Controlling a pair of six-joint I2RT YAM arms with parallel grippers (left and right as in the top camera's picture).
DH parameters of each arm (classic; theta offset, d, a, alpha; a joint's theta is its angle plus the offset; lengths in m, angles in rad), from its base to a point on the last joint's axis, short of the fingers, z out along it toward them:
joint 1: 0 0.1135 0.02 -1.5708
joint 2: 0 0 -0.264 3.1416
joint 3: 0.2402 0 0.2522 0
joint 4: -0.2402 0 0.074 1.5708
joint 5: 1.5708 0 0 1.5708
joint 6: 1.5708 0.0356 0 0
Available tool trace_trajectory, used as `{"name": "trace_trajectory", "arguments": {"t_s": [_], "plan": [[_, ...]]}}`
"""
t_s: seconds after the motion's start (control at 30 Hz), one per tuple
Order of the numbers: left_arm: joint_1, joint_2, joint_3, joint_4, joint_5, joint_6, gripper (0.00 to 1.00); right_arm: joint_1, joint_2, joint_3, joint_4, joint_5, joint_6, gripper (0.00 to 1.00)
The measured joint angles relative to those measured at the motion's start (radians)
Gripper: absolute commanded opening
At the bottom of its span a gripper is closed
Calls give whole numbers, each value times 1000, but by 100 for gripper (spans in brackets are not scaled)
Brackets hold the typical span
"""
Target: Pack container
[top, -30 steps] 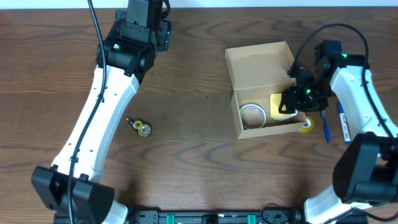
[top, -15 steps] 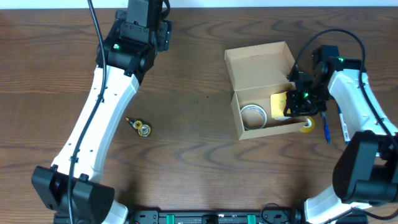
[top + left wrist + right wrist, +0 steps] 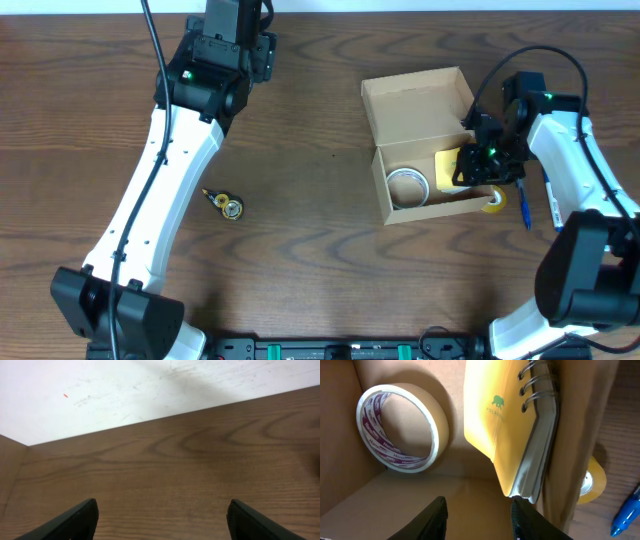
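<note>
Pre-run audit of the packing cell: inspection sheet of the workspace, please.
Surface: brown wood table.
Job's things: container, lid open; white tape roll and yellow spiral notebook inside.
Clutter: yellow tape roll and blue pen right of container; small gold object near left arm.
Grippers: right claw open over container interior; left claw open, empty, over table.
Cables: black cable along left arm; black loop at right arm.
Surroundings: white scuffed surface beyond table edge.

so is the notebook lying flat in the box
No, tipped up: the notebook leans against the box wall, its page edges showing.
</note>
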Motion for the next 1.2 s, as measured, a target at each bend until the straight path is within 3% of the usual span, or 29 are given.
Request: {"name": "trace_trajectory", "arguments": {"t_s": [0.23,0.33,0.4,0.5,0.57,0.7,0.77,0.93,1.1,1.2], "plan": [[0,0,0,0,0,0,83,2,66,0,-3,3,3,36],[0,0,0,0,0,0,83,10,82,0,7,-7,-1,13],[0,0,0,0,0,0,83,11,82,0,5,-11,-6,13],[0,0,0,0,0,0,83,12,82,1,2,-15,-5,26],[0,0,0,0,0,0,83,16,82,1,2,-20,-6,44],[0,0,0,0,0,0,83,50,83,24,-7,-24,-18,64],[0,0,0,0,0,0,83,60,84,53,-14,-23,-18,61],[0,0,0,0,9,0,83,69,84,148,-55,6,-22,37],[0,0,0,0,30,0,83,69,84,184,-91,67,-17,35],[0,0,0,0,31,0,83,69,84,184,-110,111,-8,28]]}}
